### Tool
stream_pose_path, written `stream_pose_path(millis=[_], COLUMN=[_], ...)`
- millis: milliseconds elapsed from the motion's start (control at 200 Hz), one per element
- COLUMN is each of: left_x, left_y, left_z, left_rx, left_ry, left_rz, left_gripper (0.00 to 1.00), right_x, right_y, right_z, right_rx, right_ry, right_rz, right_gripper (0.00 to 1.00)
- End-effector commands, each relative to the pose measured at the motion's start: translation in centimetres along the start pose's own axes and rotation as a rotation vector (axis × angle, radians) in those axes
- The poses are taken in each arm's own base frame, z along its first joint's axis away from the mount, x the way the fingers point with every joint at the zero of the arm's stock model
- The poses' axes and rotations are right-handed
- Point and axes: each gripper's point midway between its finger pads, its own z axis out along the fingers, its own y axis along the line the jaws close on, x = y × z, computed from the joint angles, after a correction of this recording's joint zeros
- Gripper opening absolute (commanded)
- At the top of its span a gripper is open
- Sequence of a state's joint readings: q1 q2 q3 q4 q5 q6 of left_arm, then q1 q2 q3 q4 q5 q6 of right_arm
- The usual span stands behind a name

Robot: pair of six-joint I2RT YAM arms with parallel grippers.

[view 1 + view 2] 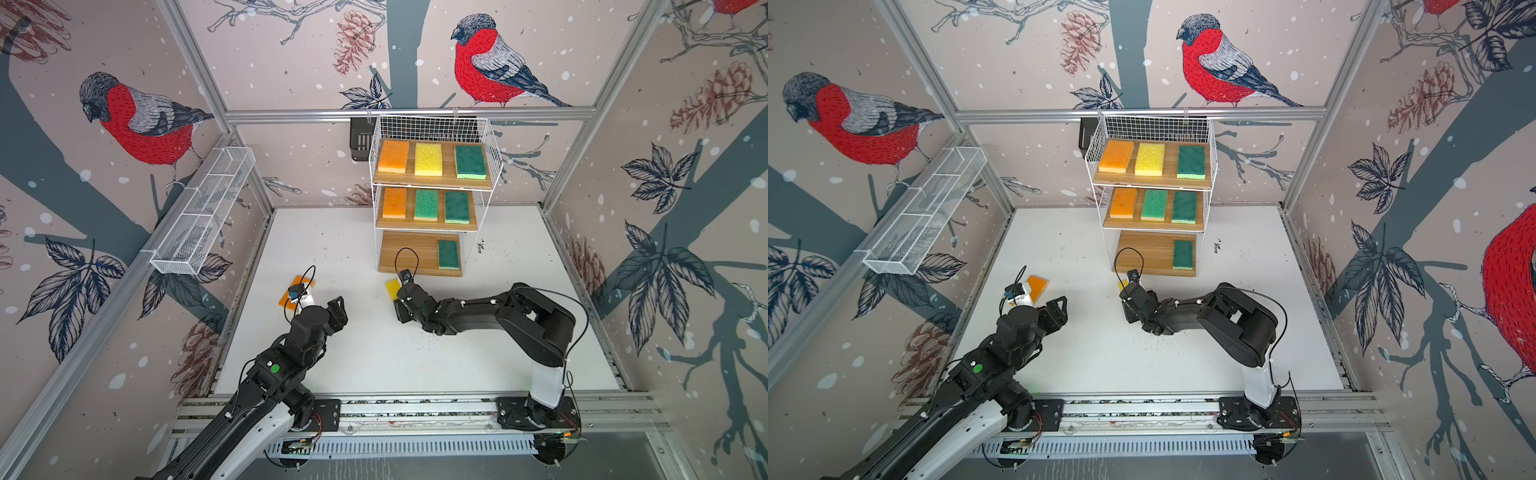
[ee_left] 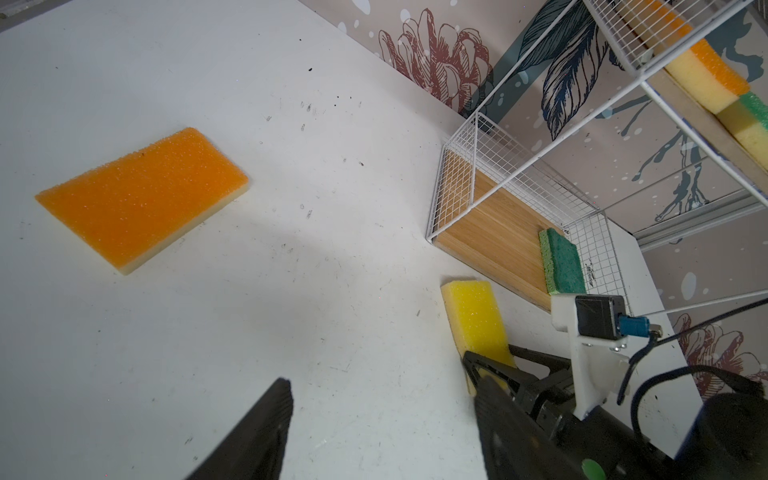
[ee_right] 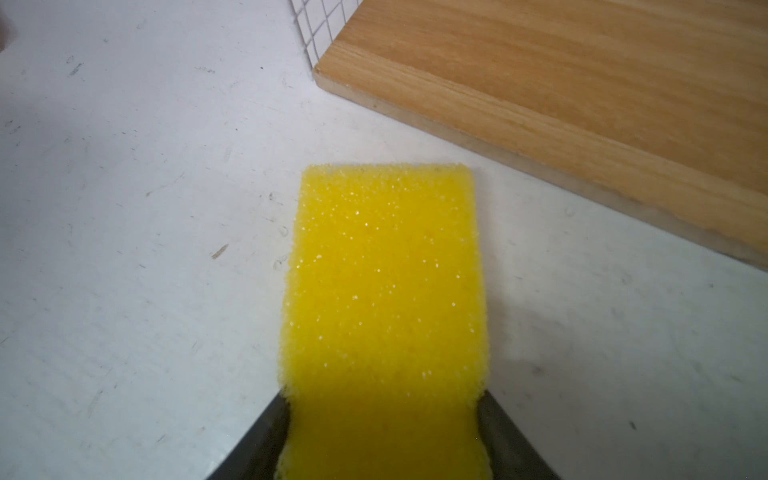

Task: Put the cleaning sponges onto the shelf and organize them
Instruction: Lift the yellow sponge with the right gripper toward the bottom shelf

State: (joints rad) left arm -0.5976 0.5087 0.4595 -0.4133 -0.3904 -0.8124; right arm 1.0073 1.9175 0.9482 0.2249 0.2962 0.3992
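Right end effector (image 3: 382, 419) grips the yellow sponge (image 3: 386, 270) just short of the shelf's (image 1: 432, 124) bottom board (image 1: 409, 253); next, lift it onto bare wood left of the green sponge (image 1: 448, 254). Left end effector (image 2: 382, 386) hangs open, empty.

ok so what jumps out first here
The shelf at the back of the table, with seven bright sponges lined up on it: three on top, three in the middle, one green at the bottom. Just in front of it the right gripper pinches a yellow sponge, and an orange sponge lies flat on the table off to the left. Big red-breasted birds fill the walls.
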Motion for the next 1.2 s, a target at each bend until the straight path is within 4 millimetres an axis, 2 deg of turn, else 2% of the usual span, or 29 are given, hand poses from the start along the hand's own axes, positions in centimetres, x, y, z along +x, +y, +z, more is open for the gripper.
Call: stream_pose_path(millis=[0,110,215,315,405,570,700,1006,1091,1196], left_x=[-0.1,-0.1,-0.2,-0.2,-0.3,-0.4,-0.4,-0.6,-0.7,-0.6], left_y=[0.1,0.2,0.2,0.3,0.2,0.1,0.0,-0.1,-0.1,0.0], left_z=[-0.1,-0.1,-0.1,-0.2,-0.2,-0.3,-0.2,-0.4,-0.4,-0.4], left_rx=[-0.007,-0.012,-0.011,-0.014,-0.011,-0.007,-0.005,-0.001,0.0,-0.005], left_ry=[-0.002,-0.004,-0.005,-0.005,-0.008,-0.012,-0.011,-0.014,-0.017,-0.018], left_rz=[-0.004,-0.003,-0.004,-0.004,-0.007,-0.009,-0.009,-0.008,-0.01,-0.007], left_gripper=[0.7,0.7,0.7,0.7,0.7,0.7,0.7,0.7,0.7,0.7], right_x=[4.0,4.3,4.5,4.5,4.8,4.7,4.0,0.9,0.1,-1.2], right_y=[-0.9,-0.7,-0.4,-0.2,-0.2,-0.5,-0.8,-2.6,-3.2,-3.6], right_z=[0.1,0.2,0.3,0.3,0.3,-0.2,-0.6,-1.9,-2.3,-3.1], right_rx=[0.021,0.011,-0.005,-0.015,-0.011,0.0,0.001,0.017,0.027,0.042], right_ry=[0.152,0.167,0.174,0.178,0.19,0.185,0.165,0.077,0.043,-0.016], right_rz=[-0.01,-0.019,-0.022,-0.025,-0.042,-0.043,-0.016,0.112,0.152,0.161], right_gripper=[0.61,0.6,0.55,0.57,0.53,0.52,0.5,0.53,0.48,0.48])
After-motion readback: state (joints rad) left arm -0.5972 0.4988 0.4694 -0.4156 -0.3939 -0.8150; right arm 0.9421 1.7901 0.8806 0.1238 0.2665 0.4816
